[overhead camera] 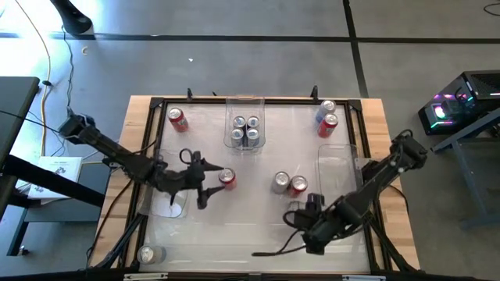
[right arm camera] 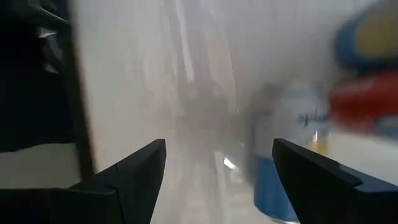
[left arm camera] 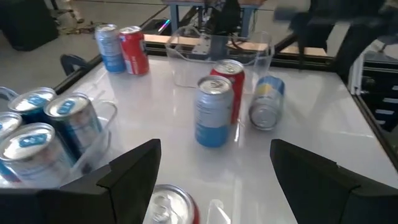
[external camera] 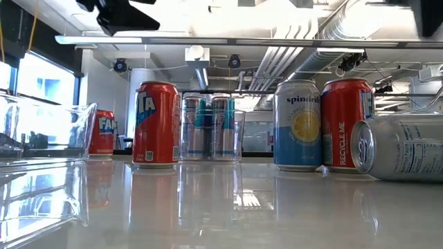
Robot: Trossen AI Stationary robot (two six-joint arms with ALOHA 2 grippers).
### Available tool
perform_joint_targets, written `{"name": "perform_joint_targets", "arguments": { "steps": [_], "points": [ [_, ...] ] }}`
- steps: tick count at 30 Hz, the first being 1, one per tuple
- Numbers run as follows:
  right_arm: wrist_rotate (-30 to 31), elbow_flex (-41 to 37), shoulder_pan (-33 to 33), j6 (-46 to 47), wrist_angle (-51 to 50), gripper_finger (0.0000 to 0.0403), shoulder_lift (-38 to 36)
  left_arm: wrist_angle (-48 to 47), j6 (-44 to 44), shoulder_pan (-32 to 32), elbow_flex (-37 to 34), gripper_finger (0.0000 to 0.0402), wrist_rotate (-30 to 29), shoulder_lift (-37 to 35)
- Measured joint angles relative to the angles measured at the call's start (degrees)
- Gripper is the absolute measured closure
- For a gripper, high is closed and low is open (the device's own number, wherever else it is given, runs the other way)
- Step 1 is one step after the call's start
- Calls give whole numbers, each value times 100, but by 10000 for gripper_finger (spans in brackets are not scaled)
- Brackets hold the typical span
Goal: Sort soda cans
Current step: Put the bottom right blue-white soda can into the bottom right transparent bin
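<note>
My left gripper point(overhead camera: 209, 181) stands open just left of an upright red can point(overhead camera: 227, 179); the can's silver top point(left arm camera: 171, 204) shows low between the fingers, and I see no touch. My right gripper point(right arm camera: 217, 180) is open, pointing steeply down near the table's near right point(overhead camera: 303, 212), over a can lying on its side point(left arm camera: 267, 102). A silver-blue can point(overhead camera: 280, 182) and a red can point(overhead camera: 298, 185) stand together beside it. Several silver-blue cans point(overhead camera: 244, 131) stand in the far middle clear bin point(overhead camera: 246, 100). Another red can point(overhead camera: 178, 119) stands at the far left.
A blue can and a red can point(overhead camera: 326, 119) stand at the far right. One can lies at the near left corner point(overhead camera: 148, 254). Clear bins sit at the left point(overhead camera: 168, 204) and right point(overhead camera: 337, 160). A raised black frame point(overhead camera: 152, 125) borders the white table.
</note>
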Motion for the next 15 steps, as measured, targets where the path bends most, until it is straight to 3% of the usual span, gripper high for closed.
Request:
{"name": "perform_joint_targets", "arguments": {
  "steps": [7, 15],
  "points": [
    [265, -758, -17, 622, 3, 112, -2, 55, -277, -221, 0, 106, -201, 262],
    [-36, -965, -241, 592, 13, 112, 0, 276, -224, -213, 0, 106, -238, 490]
  ]
}}
